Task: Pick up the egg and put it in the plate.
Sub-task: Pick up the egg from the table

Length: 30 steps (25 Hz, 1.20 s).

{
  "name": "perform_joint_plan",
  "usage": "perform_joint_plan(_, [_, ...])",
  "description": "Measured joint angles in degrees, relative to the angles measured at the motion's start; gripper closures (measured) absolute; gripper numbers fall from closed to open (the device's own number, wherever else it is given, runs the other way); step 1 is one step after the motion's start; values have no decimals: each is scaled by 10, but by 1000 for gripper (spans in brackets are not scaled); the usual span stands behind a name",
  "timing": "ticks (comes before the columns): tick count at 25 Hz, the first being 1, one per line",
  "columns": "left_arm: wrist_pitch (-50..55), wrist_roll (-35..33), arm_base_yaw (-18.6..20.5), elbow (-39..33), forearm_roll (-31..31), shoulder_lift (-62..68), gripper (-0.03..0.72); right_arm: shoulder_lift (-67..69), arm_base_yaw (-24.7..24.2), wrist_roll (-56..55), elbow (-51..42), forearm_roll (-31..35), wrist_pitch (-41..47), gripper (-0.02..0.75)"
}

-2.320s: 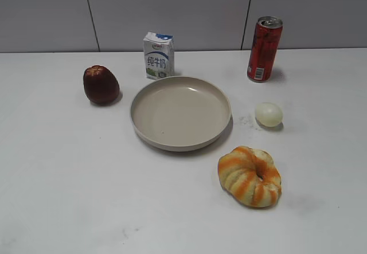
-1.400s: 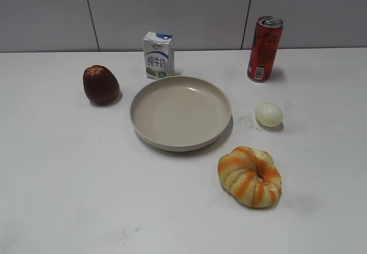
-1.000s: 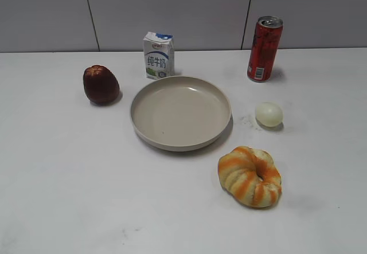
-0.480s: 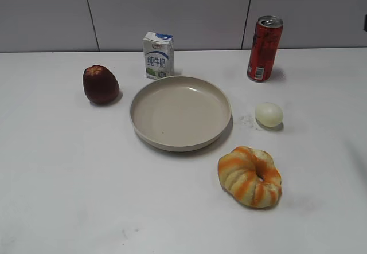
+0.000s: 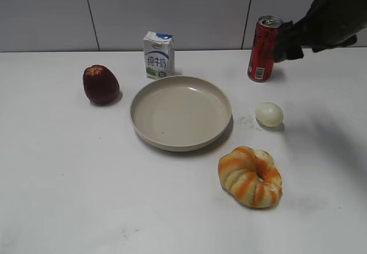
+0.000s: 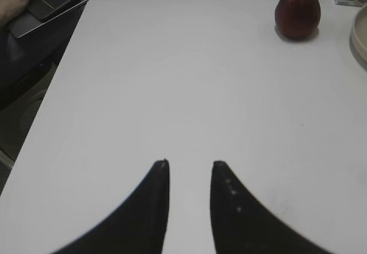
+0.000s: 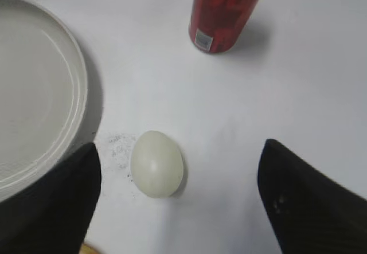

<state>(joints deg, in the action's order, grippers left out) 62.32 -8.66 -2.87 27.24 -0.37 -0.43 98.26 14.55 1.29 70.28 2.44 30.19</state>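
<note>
The egg (image 5: 269, 114) lies on the white table, just right of the plate (image 5: 180, 110) and apart from it. In the right wrist view the egg (image 7: 157, 163) lies below and between my right gripper's (image 7: 180, 145) wide-open jaws, nearer the left jaw, with the plate's rim (image 7: 77, 93) at the left. In the exterior view my right gripper (image 5: 291, 43) is a dark blur high at the upper right, near the can's top. My left gripper (image 6: 190, 163) is open and empty over bare table, far to the left of the plate's edge (image 6: 361, 36).
A red can (image 5: 264, 49) stands behind the egg and also shows in the right wrist view (image 7: 226, 10). A striped bread ring (image 5: 250, 176) lies in front. A milk carton (image 5: 158, 55) and a dark red apple (image 5: 101, 85) sit behind and left of the plate. A laptop (image 6: 40, 4) lies off the table's left corner.
My right arm has come into the exterior view from the upper right and now hangs above the can and the egg. Nothing on the table has moved.
</note>
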Motion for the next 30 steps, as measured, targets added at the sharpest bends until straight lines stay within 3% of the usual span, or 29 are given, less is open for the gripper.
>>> perform_joint_plan(13, [0, 0, 0, 0, 0, 0, 499, 207, 1, 11, 42, 41, -1, 126])
perform_joint_plan(16, [0, 0, 0, 0, 0, 0, 499, 222, 1, 12, 51, 41, -3, 167])
perform_joint_plan(21, [0, 0, 0, 0, 0, 0, 499, 227, 1, 12, 56, 46, -2, 296])
perform_joint_plan(26, [0, 0, 0, 0, 0, 0, 499, 228, 1, 12, 92, 59, 50, 296])
perform_joint_plan(30, [0, 0, 0, 0, 0, 0, 499, 228, 3, 12, 174, 103, 135, 296])
